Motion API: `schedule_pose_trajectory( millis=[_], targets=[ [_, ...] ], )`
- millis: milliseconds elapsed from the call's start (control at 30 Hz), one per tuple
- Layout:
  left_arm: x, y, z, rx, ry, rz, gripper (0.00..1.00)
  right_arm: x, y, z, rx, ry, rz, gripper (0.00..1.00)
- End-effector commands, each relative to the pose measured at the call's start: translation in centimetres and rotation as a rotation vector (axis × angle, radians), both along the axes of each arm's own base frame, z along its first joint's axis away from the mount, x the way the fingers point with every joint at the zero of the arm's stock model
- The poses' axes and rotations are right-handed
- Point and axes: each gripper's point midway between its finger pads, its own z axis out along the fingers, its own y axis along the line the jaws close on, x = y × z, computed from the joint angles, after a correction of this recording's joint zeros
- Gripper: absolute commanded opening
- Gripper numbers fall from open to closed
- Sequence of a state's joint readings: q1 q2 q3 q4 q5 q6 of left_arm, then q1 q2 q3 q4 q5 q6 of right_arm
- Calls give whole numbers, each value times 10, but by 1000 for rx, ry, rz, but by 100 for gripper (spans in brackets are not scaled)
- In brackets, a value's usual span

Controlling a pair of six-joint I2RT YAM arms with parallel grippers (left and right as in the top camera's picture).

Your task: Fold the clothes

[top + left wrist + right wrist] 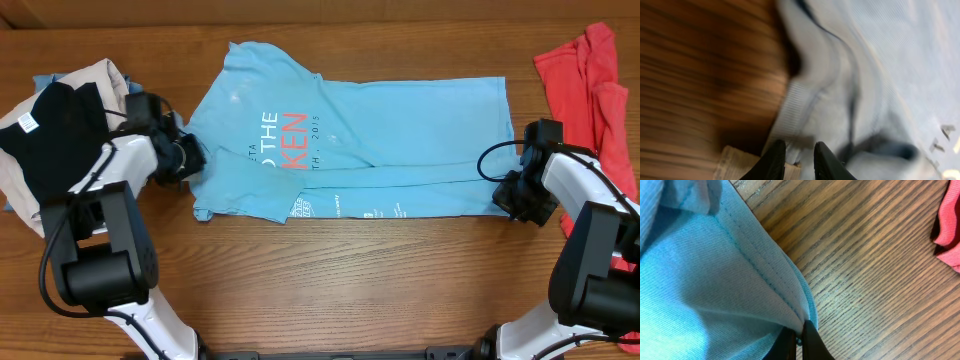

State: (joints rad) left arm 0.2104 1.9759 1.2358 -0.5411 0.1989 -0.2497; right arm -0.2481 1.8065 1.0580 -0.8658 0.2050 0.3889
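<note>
Okay, near edge first: the T-shirt (380,140) lies sideways mid-worktop (330,290), with its near long edge turned up so the inside print (340,208) shows. The right pincer (799,339) is clamped tight on the hem (775,275) at the near right corner. The left pincer (799,161) stands narrow with pale cloth by the collar rib (797,105) between its tips. That isn't a grip yet, and the view is blurred.

My read of the step: carry the near fold across toward the far edge. To do it well, lift both ends together and level. Hold the cloth taut between the arms so the crease runs straight, then land the edge square. The risk is the thin hem pinch slipping.

The right wrist view shows the stitching and the pinch, and the left wrist view shows the rib. Overhead hides both under the arms. Only overhead gives the whole layout: the red lettering (285,135), the black-and-beige pile (50,130) far left and the red garment (585,75) far right.
</note>
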Motion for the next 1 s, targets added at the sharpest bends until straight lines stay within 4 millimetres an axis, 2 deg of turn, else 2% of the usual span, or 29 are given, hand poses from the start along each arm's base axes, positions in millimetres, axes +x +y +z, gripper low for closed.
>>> schedule_pose_trajectory(
  millis=[0,100,300,433,533,600,633,767,967],
  targets=[
    [-3,36,-16,33,18,44,24,-4,3,-6,20,15,-12,4],
    [1,38,-14,6,-9,45,25,-4,3,-6,20,15,-12,4],
    [4,23,-8,-69,-31,-3,26,-5,3,-6,20,16,-12,4],
    [-1,16,14,-113,-9,-10,27,-4,3,-6,20,15,-12,4],
    [-15,8,44,-148,35,-7,28,-4,3,-6,20,16,-12,4],
    [-38,2,61,-167,110,9,30,-4,3,-6,20,16,-12,4],
    [-51,0,62,-169,161,28,31,-4,3,-6,20,16,-12,4],
    [-74,2,50,-133,257,43,30,-5,3,-6,20,16,-12,4],
    [-91,2,20,-114,300,90,29,-6,3,-6,21,21,-12,4]
  ],
)
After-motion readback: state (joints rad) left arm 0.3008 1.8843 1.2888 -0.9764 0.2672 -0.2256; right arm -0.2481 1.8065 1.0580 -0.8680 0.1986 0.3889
